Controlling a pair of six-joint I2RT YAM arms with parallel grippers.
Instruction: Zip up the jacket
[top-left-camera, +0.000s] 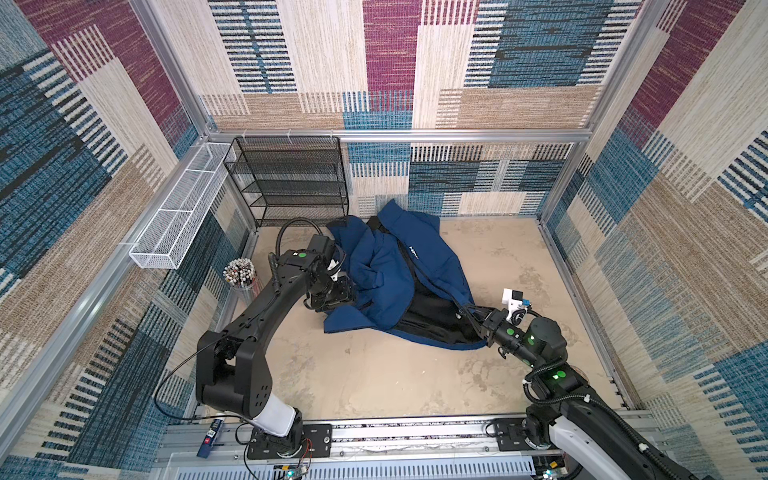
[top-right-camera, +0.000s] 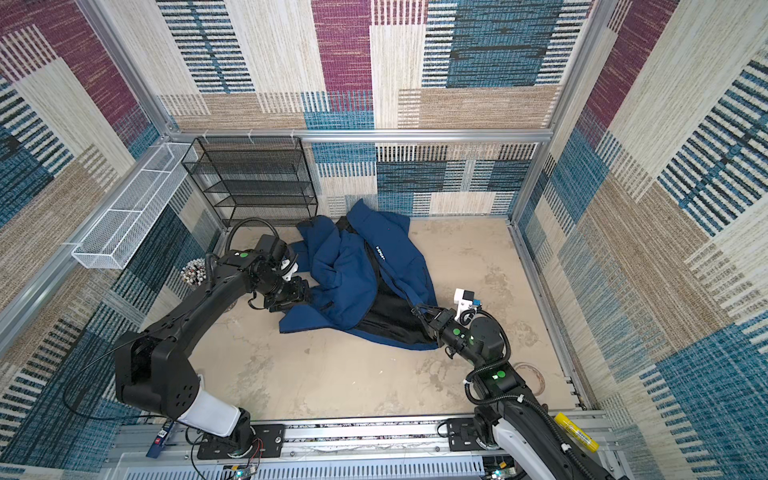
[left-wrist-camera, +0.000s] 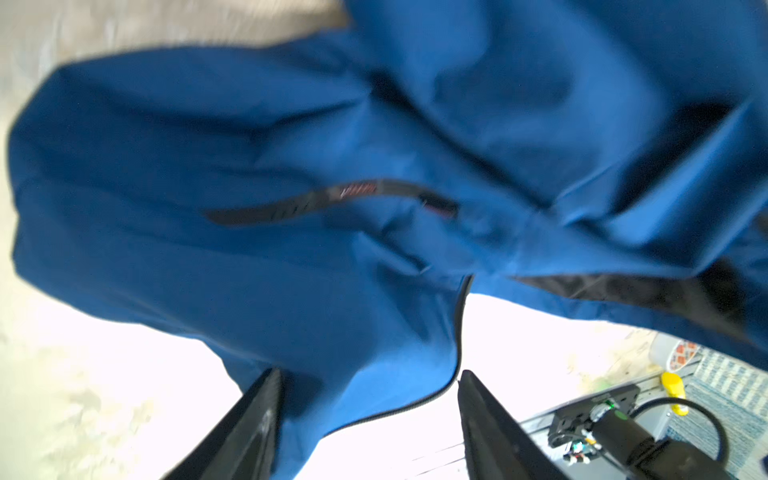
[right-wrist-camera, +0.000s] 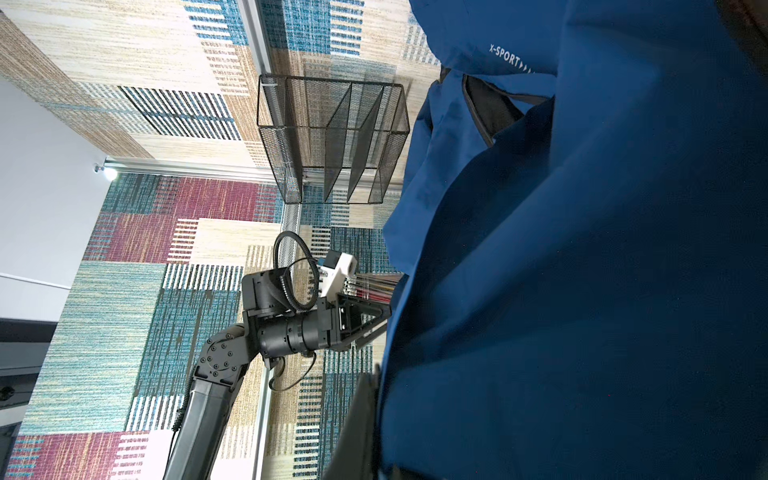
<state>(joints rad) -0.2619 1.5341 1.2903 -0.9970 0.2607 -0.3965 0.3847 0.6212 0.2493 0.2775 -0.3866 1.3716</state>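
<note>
One jacket (top-left-camera: 386, 266): edge btwn spread L tool (left-wrist-camera: 368, 374), R tool (top-left-camera: 465, 309) gripping.

My left black arm (top-left-camera: 257, 320) arches forward, its wrist turned down and low. My left pincer (left-wrist-camera: 369, 374) has its black fingers (left-wrist-camera: 257, 419) standing wide apart. My right black arm (top-left-camera: 548, 374) stretches low and inward across the middle. My right pincer (top-left-camera: 465, 311) is clamped tight on the hem corner of the navy blue soft jacket (top-left-camera: 386, 266).
</note>
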